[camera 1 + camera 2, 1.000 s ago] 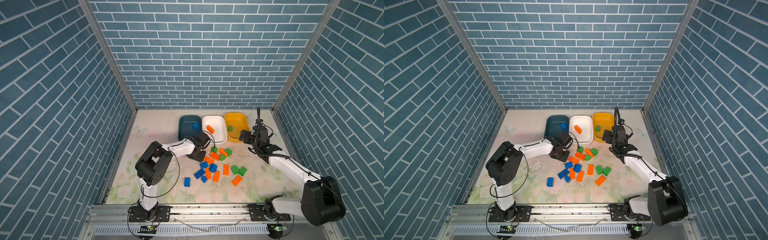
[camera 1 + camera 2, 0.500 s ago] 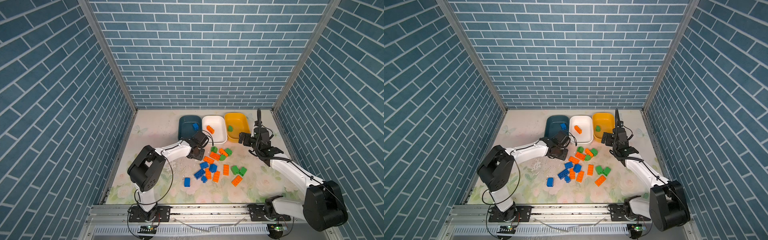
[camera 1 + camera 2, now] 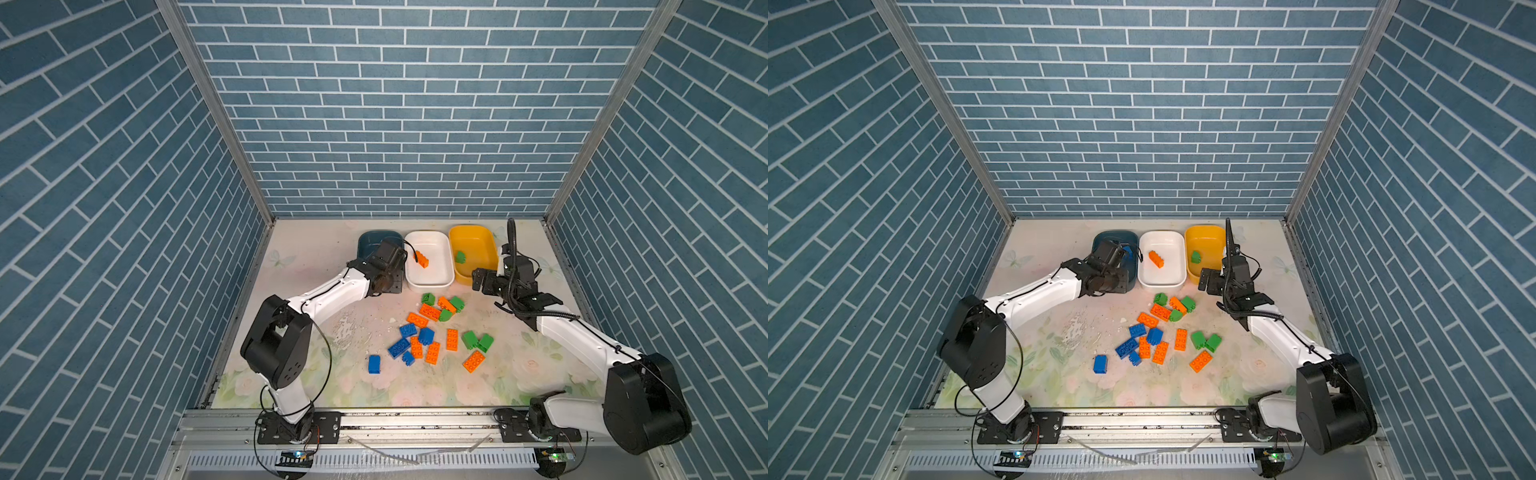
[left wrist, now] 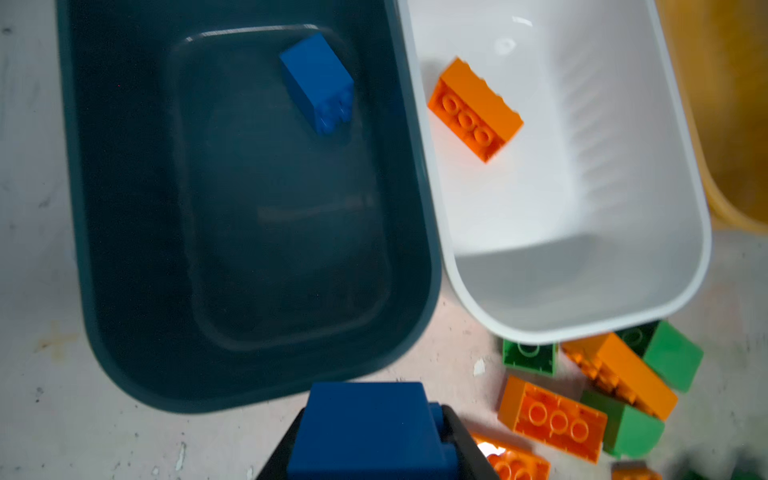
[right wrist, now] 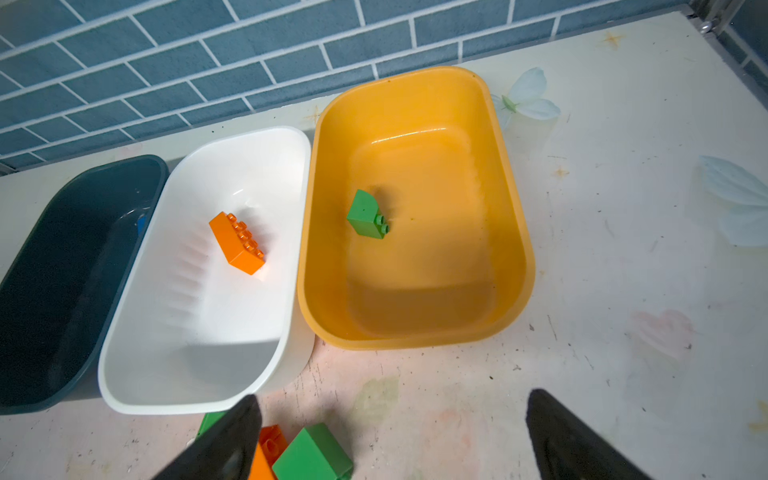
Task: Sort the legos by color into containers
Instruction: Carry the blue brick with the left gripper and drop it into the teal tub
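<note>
While the left arm reaches from the front rail with its white forearm stretched toward the back wall, the left gripper (image 4: 374,455) hangs over the near end of the dark teal tub (image 4: 124,216), clenched on a square blue brick (image 4: 365,419). Only the left wrist view shows that grasp. In both top views the wrist housing covers it.

The right arm slants in from its own side, elbow low. The right gripper (image 5: 392,434) hangs well above the floral tabletop (image 5: 602,291), in front of the mustard-yellow tub (image 5: 525,249). Its fingers (image 5: 573,444) are spread wide with nothing between them.

The three tubs stand side by side along the back, with the white tub (image 5: 195,340) in the middle touching both neighbours. One oblong blue brick (image 4: 318,79) lies in the teal tub and one orange brick (image 5: 237,243) in the white. The right wrist view shows a slope-topped green brick (image 5: 368,216) on its side in the yellow.

The top views alone show the whole spread of loose bricks (image 3: 432,332), a mixed blue, orange and green scatter on the table between the arms. One blue oblong (image 3: 374,364) lies apart at its front left.
</note>
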`<state>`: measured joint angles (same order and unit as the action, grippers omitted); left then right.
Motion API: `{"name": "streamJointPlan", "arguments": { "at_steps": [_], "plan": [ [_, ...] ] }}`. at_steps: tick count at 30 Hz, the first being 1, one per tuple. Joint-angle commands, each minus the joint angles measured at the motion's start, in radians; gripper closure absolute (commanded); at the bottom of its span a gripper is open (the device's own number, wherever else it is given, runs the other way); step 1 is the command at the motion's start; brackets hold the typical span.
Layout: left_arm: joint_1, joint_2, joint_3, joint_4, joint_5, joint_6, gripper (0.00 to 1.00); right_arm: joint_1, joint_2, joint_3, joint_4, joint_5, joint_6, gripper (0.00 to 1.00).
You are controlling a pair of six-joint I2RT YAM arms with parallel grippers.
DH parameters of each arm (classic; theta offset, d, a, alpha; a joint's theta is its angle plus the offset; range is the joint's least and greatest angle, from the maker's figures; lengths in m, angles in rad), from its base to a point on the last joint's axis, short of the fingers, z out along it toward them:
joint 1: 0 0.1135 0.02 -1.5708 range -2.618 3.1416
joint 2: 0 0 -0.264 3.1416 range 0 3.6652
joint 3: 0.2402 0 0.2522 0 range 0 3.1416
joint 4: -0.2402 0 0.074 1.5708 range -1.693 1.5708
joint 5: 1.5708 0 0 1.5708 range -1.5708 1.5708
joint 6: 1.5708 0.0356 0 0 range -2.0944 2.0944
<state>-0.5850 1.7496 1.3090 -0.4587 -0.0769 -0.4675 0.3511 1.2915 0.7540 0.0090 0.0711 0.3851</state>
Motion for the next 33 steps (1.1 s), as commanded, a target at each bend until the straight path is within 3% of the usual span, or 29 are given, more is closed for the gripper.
{"name": "streamJointPlan", "arguments": {
  "at_steps": [1, 18, 25, 33],
  "plan": [
    [0.053, 0.062, 0.053, 0.004, 0.024, -0.064, 0.78, 0.014, 0.009, 0.044, 0.008, -0.036, 0.002, 0.01],
    [0.139, 0.354, 0.436, -0.207, -0.034, -0.017, 0.72, 0.105, 0.064, 0.068, -0.050, -0.107, -0.064, 0.01],
    [0.139, 0.360, 0.463, -0.197, 0.014, -0.013, 0.40, 0.143, 0.083, 0.073, -0.073, -0.088, -0.078, 0.01],
    [0.140, 0.256, 0.358, -0.102, 0.111, -0.001, 0.06, 0.162, 0.086, 0.068, -0.122, -0.063, -0.081, 0.01]
  ]
}}
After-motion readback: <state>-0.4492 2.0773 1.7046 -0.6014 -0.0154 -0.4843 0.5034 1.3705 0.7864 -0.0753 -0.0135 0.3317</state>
